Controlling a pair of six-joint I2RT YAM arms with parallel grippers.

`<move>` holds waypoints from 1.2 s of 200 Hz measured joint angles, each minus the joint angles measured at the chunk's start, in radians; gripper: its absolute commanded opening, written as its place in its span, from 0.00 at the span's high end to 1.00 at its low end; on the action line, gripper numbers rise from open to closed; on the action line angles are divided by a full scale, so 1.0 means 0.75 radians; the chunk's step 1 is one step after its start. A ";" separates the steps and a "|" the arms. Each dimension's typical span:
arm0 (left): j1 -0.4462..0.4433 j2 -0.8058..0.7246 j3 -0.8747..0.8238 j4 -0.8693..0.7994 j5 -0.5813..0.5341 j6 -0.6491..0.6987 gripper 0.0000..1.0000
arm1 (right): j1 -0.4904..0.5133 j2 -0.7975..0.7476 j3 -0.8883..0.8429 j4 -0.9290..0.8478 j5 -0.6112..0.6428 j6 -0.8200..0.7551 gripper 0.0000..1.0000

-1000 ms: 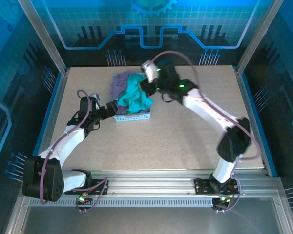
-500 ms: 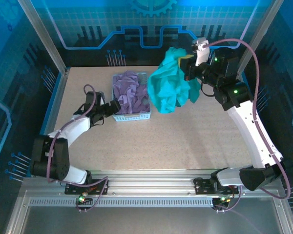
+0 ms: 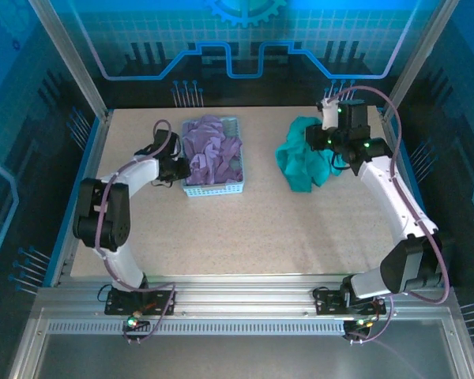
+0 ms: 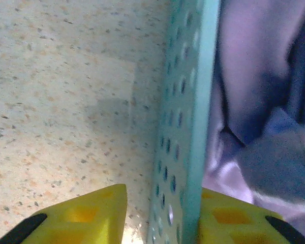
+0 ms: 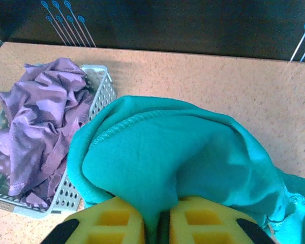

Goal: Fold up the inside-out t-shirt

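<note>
Hardly begun: the teal t-shirt (image 3: 304, 162) lies crumpled near the worktop's (image 3: 261, 229) far-right corner, the right gripper (image 5: 160, 208) pinching it; the left gripper (image 4: 165, 203) straddles the basket (image 3: 213, 189) wall, clamping unclear

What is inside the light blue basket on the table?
A crumpled lavender-purple garment fills most of the basket and rises above its rim. Most of the basket floor, and anything beneath the garment, is covered and cannot be seen.
</note>
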 measured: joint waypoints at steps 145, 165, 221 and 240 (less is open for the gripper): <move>-0.179 -0.347 -0.011 0.037 -0.173 0.198 0.34 | 0.021 -0.126 -0.240 0.126 -0.081 0.041 0.58; -0.220 -0.211 0.018 0.069 -0.139 0.202 0.37 | 0.051 -0.101 -0.240 0.141 -0.097 0.045 0.57; -0.253 0.203 0.277 0.045 -0.139 0.250 0.63 | 0.094 -0.092 -0.240 0.148 -0.105 0.045 0.57; -0.253 0.264 0.359 0.021 -0.223 0.283 0.78 | 0.095 -0.092 -0.240 0.148 -0.105 0.044 0.57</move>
